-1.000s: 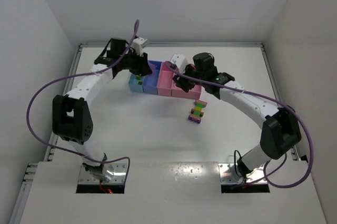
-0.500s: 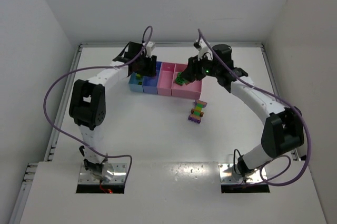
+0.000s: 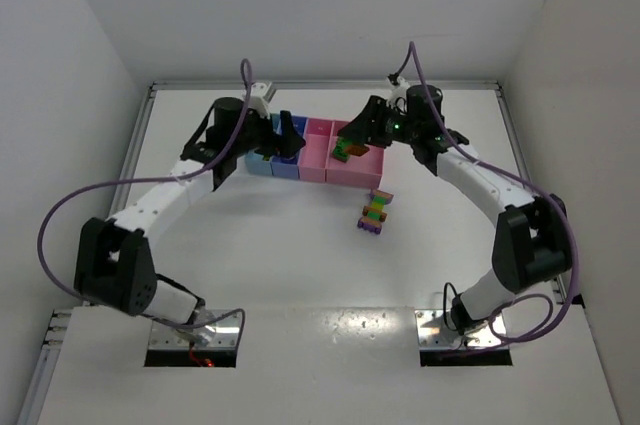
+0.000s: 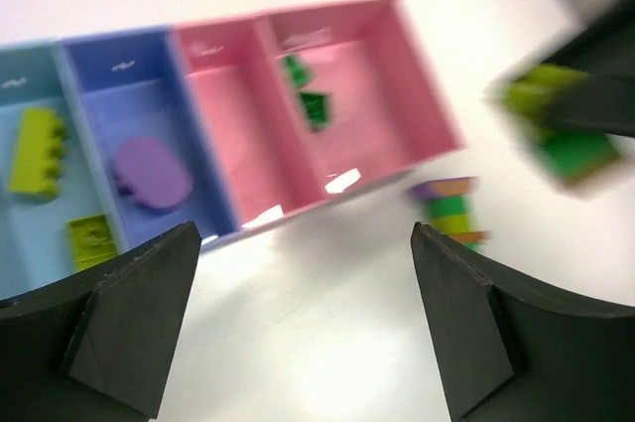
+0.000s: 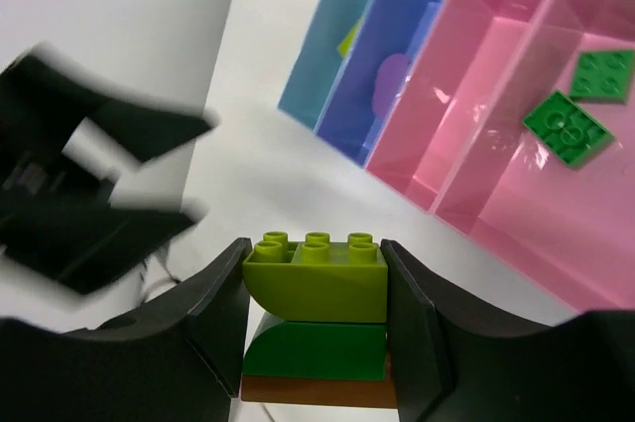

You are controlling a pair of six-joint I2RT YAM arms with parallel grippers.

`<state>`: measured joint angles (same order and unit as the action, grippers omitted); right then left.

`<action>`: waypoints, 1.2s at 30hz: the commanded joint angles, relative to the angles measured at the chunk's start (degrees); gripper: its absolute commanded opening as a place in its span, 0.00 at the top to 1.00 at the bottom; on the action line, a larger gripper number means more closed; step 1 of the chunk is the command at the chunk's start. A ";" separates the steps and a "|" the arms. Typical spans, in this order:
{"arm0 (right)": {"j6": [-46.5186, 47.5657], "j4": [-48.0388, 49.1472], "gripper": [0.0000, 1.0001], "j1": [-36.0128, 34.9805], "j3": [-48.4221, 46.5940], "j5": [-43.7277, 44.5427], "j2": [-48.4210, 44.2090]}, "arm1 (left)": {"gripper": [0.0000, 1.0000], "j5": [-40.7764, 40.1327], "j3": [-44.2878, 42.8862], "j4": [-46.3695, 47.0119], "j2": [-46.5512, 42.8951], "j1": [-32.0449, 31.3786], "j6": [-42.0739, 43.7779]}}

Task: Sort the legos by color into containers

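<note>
Lego stack of lime, green and orange plastic bricks (image 5: 316,318) | was clamped in right gripper (image 5: 316,343), aloft near wider pink plastic bin (image 5: 595,233) | left gripper (image 4: 303,318) was spread wide, empty, above bin row (image 4: 203,144)

A white worktop (image 3: 280,265) is lying under bright light, catching glare near its front edge. White walls (image 3: 330,5) are enclosing it on three sides, and a metal rail (image 3: 122,185) is running along its left edge.
</note>
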<state>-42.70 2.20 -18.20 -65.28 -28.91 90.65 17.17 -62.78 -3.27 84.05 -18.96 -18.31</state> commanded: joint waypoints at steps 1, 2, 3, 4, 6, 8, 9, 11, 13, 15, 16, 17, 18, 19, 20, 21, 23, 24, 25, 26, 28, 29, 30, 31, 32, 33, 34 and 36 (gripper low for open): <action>-12.55 -0.96 0.93 -0.52 -3.36 7.71 1.36 | 0.06 1.83 3.10 5.20 -7.22 -3.97 -6.74; -13.98 -2.53 0.93 -1.13 -3.89 9.90 2.24 | 0.06 1.12 3.11 5.20 -8.28 -5.02 -7.35; -15.12 -3.59 0.96 -1.14 -5.37 11.23 2.25 | 0.06 0.16 3.72 5.20 -9.94 -7.21 -7.97; -17.57 -4.65 0.98 -1.84 -6.17 12.54 3.03 | 0.06 -2.12 3.72 4.68 -10.57 -8.36 -7.97; -19.52 -6.33 1.00 -2.46 -8.19 14.13 3.92 | 0.07 -3.80 4.33 3.97 -11.62 -10.21 -8.67; -21.98 -8.16 1.00 -3.68 -9.95 15.36 5.41 | 0.07 -6.00 4.34 2.31 -12.16 -12.50 -9.20; -23.03 -9.13 1.00 -4.65 -10.65 16.15 5.41 | 0.07 -7.49 4.34 2.30 -12.16 -13.55 -9.81; -26.11 -11.32 1.00 -5.18 -11.71 18.97 6.20 | 0.07 -8.72 4.34 1.08 -11.63 -14.25 -10.60; -26.65 -11.34 1.00 -6.85 -11.72 19.59 6.73 | 0.07 -10.57 3.81 1.07 -11.10 -14.87 -11.31; -28.22 -11.34 1.00 -7.55 -11.19 20.20 6.73 | 0.07 -11.89 3.81 1.85 -10.49 -15.40 -11.31; -28.23 -11.34 1.00 -8.17 -11.19 20.20 6.12 | 0.07 -13.37 3.81 1.86 -10.49 -15.40 -11.31; -28.23 -11.34 1.00 -8.17 -11.19 20.20 6.12 | 0.07 -13.91 3.81 2.56 -10.49 -15.40 -11.31; -28.75 -11.34 1.00 -8.78 -11.19 20.81 6.12 | 0.07 -13.92 3.81 3.17 -9.79 -15.40 -11.84; -28.76 -11.34 1.00 -8.79 -11.19 20.82 5.59 | 0.07 -13.92 3.81 3.18 -9.09 -15.40 -11.84; -28.76 -11.34 1.00 -9.31 -11.19 20.82 5.59 | 0.07 -14.44 3.20 3.18 -9.08 -15.40 -12.54; -28.76 -11.34 1.00 -9.31 -11.19 20.82 5.59 | 0.07 -14.44 3.19 3.70 -8.21 -15.40 -12.54; -28.76 -10.81 1.00 -9.84 -11.19 20.82 5.59 | 0.07 -14.44 1.97 3.71 -6.80 -15.40 -13.16; -28.76 -10.81 1.00 -9.84 -11.80 21.34 5.59 | 0.07 -15.05 1.96 4.23 -6.80 -15.40 -13.16; -28.76 -10.81 1.00 -9.84 -12.33 21.35 5.59 | 0.07 -15.06 1.96 4.23 -6.10 -15.40 -13.77; -28.76 -10.81 1.00 -9.84 -12.33 21.35 6.20 | 0.07 -15.06 1.44 4.23 -5.48 -15.40 -13.77; -28.76 -10.81 1.00 -10.37 -12.86 21.35 6.20 | 0.07 -15.06 1.44 4.93 -5.48 -15.40 -14.30; -28.76 -10.81 1.00 -10.37 -12.86 21.35 6.20 | 0.07 -15.06 1.44 5.46 -5.48 -15.40 -14.30; -28.76 -10.81 1.00 -10.37 -12.86 21.35 6.20 | 0.07 -15.06 1.44 5.46 -4.95 -15.40 -14.30; -28.76 -10.81 1.00 -10.37 -12.86 21.35 6.20 | 0.07 -15.06 1.44 6.07 -4.95 -15.40 -14.91; -28.76 -10.81 1.00 -10.37 -12.86 21.35 6.73 | 0.07 -15.06 1.44 6.08 -4.95 -15.40 -14.92; -29.28 -10.81 1.00 -10.37 -12.86 21.35 6.73 | 0.07 -15.06 1.44 6.60 -4.95 -15.40 -14.92; -29.28 -10.81 1.00 -10.37 -12.86 21.35 6.73 | 0.07 -15.06 1.44 6.61 -4.95 -15.40 -14.92; -29.28 -10.81 1.00 -10.37 -12.86 21.35 6.73 | 0.07 -15.06 0.82 6.61 -4.95 -15.40 -14.92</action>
<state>-70.59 -9.58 -28.27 -75.48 -7.94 97.51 2.68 -59.24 0.23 79.29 -33.78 -32.23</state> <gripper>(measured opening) 0.504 0.927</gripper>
